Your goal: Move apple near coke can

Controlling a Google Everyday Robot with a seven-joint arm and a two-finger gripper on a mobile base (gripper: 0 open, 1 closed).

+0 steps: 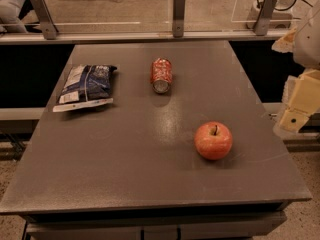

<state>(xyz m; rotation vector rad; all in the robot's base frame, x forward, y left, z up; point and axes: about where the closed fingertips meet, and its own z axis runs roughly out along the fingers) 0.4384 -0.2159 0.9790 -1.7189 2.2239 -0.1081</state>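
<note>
one apple [213,140] sits left of gripper [295,109] hanging off table [125,164] right side; coke can [161,75] farther back-left; grip state open.

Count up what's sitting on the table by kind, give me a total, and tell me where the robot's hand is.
apple: 1
coke can: 1
chip bag: 1
Total: 3 things on the table
The hand hangs off the table's right edge, beyond the apple, touching none of them.
</note>
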